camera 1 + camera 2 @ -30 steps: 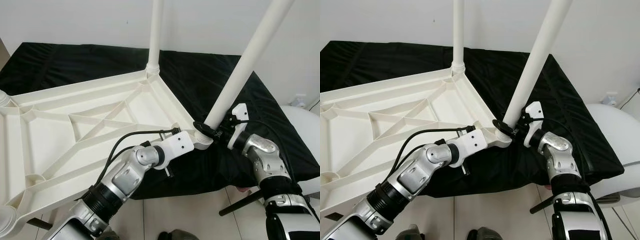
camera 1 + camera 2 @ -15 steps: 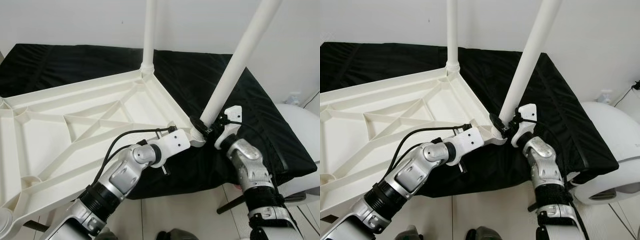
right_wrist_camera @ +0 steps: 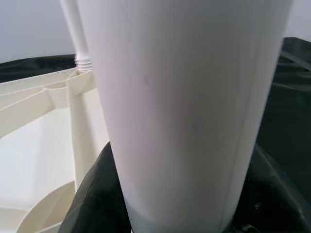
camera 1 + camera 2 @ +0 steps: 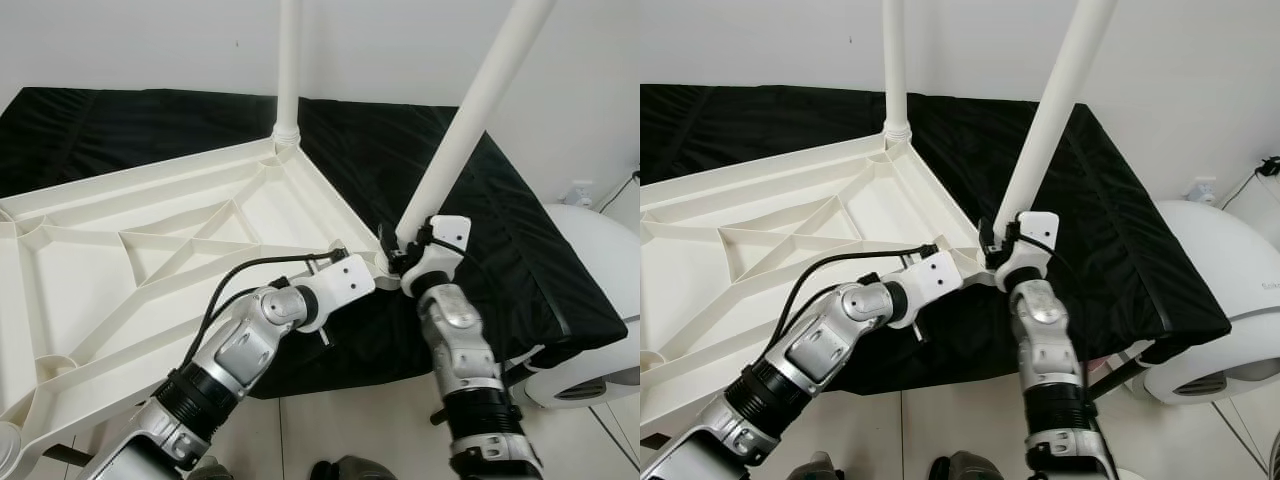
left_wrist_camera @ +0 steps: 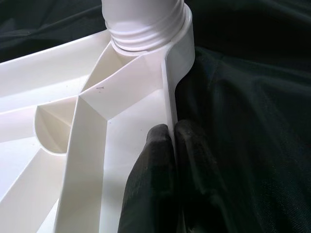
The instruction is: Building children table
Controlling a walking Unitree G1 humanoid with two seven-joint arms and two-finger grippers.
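The white children's tabletop (image 4: 150, 200) lies upside down on a black cloth, ribs facing up. One white leg (image 4: 288, 70) stands upright in the far corner. A second, thicker-looking leg (image 4: 468, 120) rises tilted from the near right corner socket (image 5: 146, 24). My left gripper (image 5: 167, 141) is shut on the tabletop's rim just beside that socket. My right gripper (image 4: 400, 250) is shut on the base of the tilted leg, its black fingers (image 3: 95, 194) wrapping both sides of the leg (image 3: 184, 97).
The black cloth (image 4: 520, 230) covers a low platform that ends just right of the corner. A white rounded appliance (image 4: 600, 300) sits at the far right. Pale tiled floor (image 4: 350, 430) lies in front, with a dark bar (image 4: 1120, 375) under the platform edge.
My right forearm has swung left and now stands almost straight under the leg's base, its wrist turned around the leg. The left gripper keeps its hold on the rim. The camera shifted slightly.
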